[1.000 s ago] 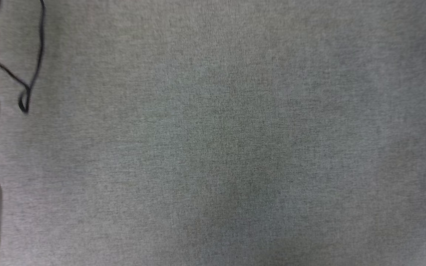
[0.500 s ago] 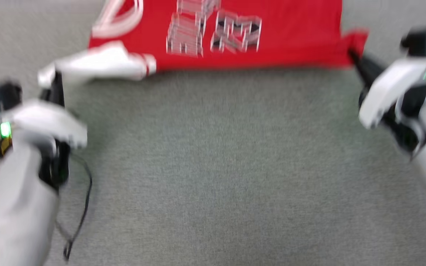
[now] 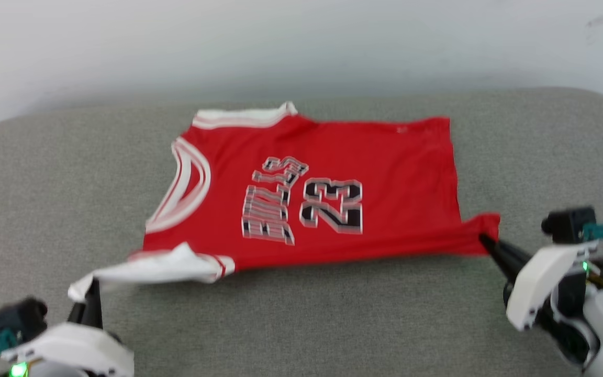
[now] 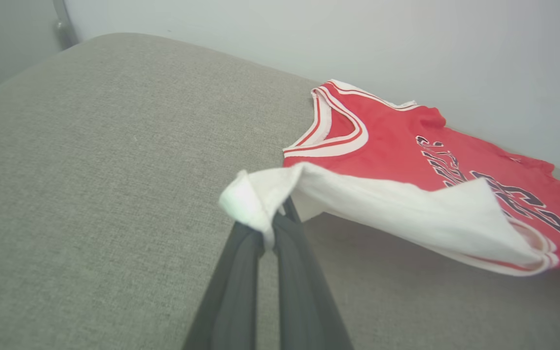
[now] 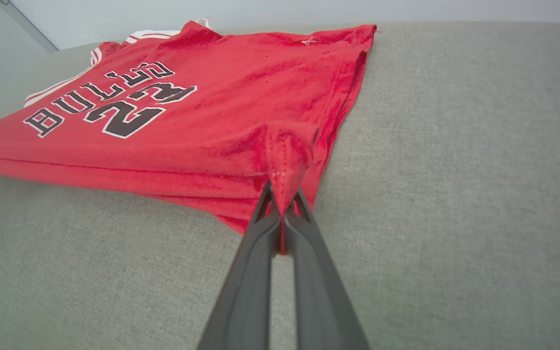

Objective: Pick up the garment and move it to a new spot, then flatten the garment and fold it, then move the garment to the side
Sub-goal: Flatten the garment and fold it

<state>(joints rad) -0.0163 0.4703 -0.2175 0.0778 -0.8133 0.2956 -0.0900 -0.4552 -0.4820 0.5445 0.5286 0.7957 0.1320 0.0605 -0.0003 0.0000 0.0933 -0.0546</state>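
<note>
The head camera has tipped up. A second ago it saw bare grey cushion, half a second ago the garment sat at its top edge, and now the garment [image 3: 333, 178] lies mid-frame. That shift is partly the camera's, partly the cloth's.

The grips match those of half a second ago. The left gripper [image 4: 272, 228] has its fingers closed on the white sleeve end [image 4: 248, 201]. The right gripper [image 5: 280, 199] has its fingers pinched on the red hem corner [image 5: 285, 165].

The garment is spread print-up on the cushion [image 3: 301, 324], near the wall [image 3: 301, 42]. Its near edge is lifted and drawn taut between the two grippers, while the far part rests flat.

The move to a new spot looks done or nearly so, and this seems to be the flattening. With the whole garment now in view, the robot can judge how even the spread is before lowering the near edge. The bunched sleeve will likely need smoothing before any fold.
</note>
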